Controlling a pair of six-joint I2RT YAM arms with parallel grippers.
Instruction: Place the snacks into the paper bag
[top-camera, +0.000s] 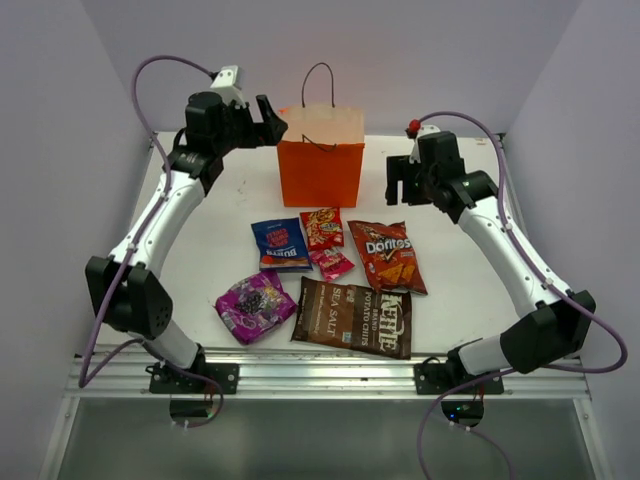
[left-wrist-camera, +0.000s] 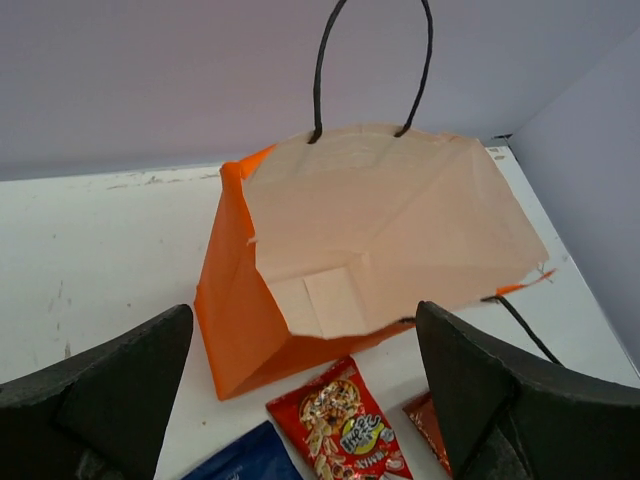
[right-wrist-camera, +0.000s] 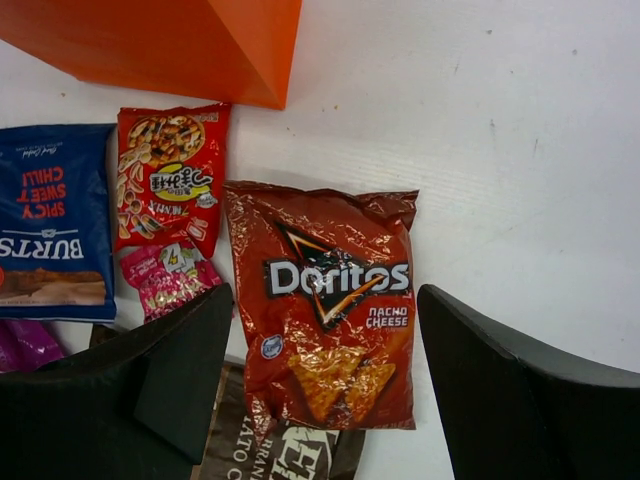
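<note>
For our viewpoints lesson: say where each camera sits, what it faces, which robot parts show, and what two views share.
Top external: above, behind the bases, looking down on the table; left arm, right arm show.
Left wrist: on that arm, facing the open paper bag; open jaws below.
Right wrist: on its arm, looking down on the Doritos bag; open jaws beside.
Both wrist views share the red-yellow packet.

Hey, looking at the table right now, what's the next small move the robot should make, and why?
Probably lower the right gripper, which is open, onto the orange-red glossy Doritos bag and close on it. That packet lies flat directly beneath it in the right wrist view, and the upright orange paper bag stands open with no packet visible inside.
</note>
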